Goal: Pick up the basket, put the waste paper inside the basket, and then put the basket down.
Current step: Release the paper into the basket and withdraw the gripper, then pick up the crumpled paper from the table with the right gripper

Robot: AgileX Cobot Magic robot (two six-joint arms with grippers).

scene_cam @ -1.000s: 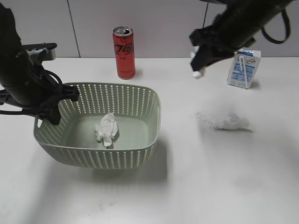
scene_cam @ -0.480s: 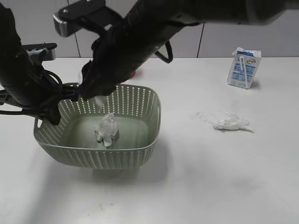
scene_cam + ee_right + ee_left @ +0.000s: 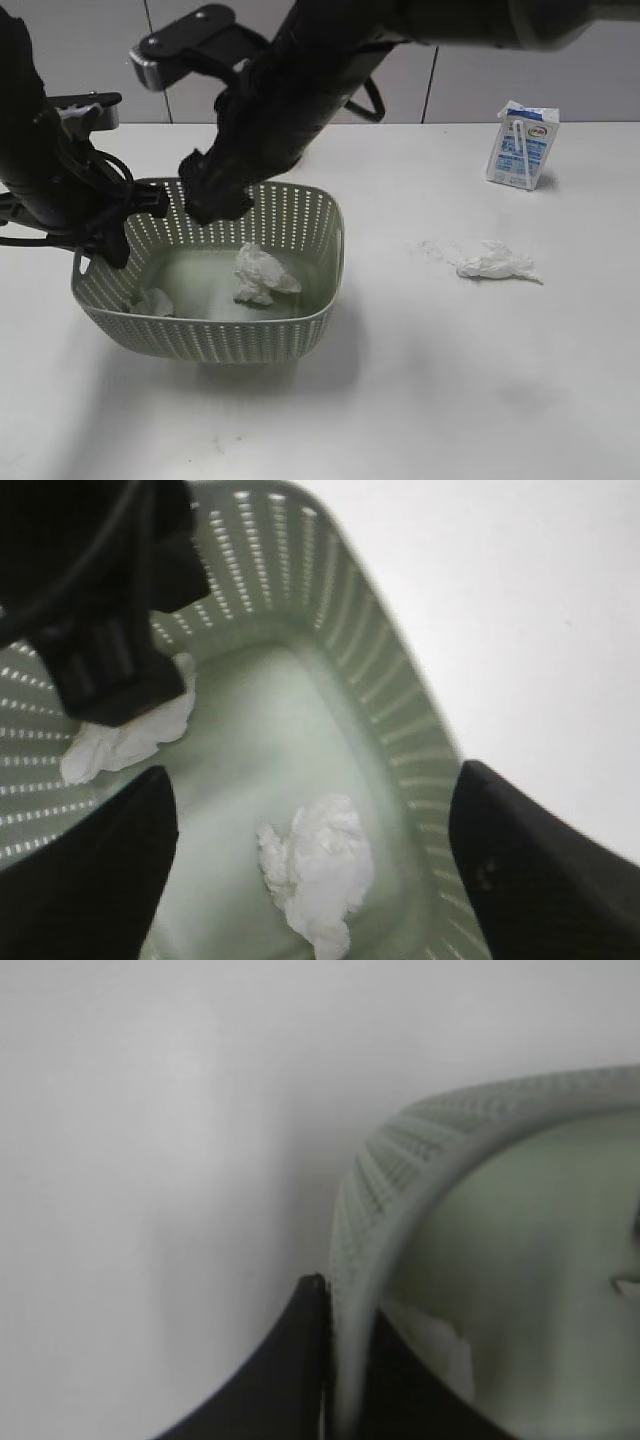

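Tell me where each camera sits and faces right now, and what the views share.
Exterior: in front, slanting down at the table; both arms show.
Left wrist: on the left arm, looking along its jaws clamped over the basket rim.
Right wrist: above the basket, facing down; open jaws frame a paper wad.
Shared: exterior and right wrist both show that wad and the second wad.

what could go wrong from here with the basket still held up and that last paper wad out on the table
The left gripper pinches only the basket rim at one corner, so the basket could tilt or slip and spill the two wads inside. The right gripper hangs open just inside the far wall and might catch it when lifting out. One waste paper wad lies far right, needing another reach.
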